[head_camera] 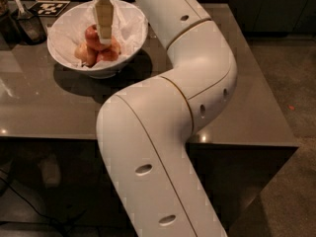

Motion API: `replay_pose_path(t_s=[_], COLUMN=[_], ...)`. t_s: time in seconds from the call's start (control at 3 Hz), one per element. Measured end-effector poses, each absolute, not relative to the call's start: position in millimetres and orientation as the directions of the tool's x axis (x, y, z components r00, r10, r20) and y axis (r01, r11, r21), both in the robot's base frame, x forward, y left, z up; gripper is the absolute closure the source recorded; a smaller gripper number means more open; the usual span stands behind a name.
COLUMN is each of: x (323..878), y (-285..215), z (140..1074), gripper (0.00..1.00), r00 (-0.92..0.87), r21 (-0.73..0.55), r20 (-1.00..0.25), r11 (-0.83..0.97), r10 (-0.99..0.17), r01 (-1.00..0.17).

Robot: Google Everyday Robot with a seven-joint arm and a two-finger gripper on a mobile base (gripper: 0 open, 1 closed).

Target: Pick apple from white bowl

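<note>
The white bowl (129,47) stands at the back left of the grey table (44,107), lined with crumpled white paper. The deep red apple (92,35) sits on top of the pile in it, with paler orange-blushed apples (84,53) below and beside it. My gripper (104,39) hangs down into the bowl from above. It is right at the red apple's right side and covers part of it. Whether it touches the apple cannot be told.
My white arm (163,132) bends across the table's middle and front, hiding much of it. A dark container with a utensil (24,22) stands left of the bowl. A black-and-white marker card (49,6) lies behind it. The table's front edge runs across the lower middle.
</note>
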State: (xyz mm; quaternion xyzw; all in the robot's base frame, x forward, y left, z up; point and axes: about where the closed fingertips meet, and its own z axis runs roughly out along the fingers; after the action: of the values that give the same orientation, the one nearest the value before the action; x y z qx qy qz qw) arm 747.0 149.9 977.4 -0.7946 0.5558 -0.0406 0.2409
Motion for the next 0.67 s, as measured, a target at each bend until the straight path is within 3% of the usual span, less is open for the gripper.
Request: replay_pose_path(t_s=[0.67], x=[757], y=[149], z=[949], gripper=[0.00], r00=[0.377], r21=[-0.393], r20=[-0.250], r11=[-0.262], r10=[-0.892], r01=[-0.881])
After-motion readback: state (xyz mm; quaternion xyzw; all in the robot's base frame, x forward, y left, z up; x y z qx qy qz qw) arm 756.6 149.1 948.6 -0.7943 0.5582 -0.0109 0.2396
